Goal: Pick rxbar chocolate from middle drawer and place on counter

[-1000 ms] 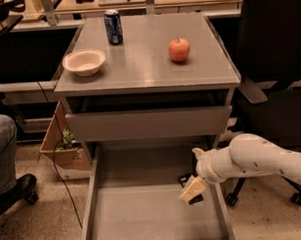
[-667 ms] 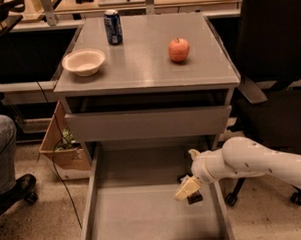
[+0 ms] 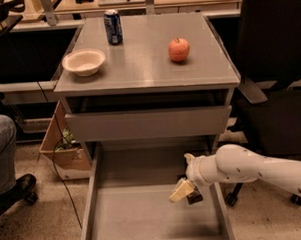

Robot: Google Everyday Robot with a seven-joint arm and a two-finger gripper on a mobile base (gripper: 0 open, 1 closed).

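Edging slightly left since 1 s ago, gripper (image 3: pixel 185 193) hangs low in drawer (image 3: pixel 135 218) by a side wall; jaws: cannot tell; grasp of bar unconfirmed.

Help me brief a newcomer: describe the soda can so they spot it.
Find the grey counter above the open middle drawer, where the gripper hangs near the right wall. The soda can stands upright at the counter's back left, behind the white bowl; it alone is tall and blue.
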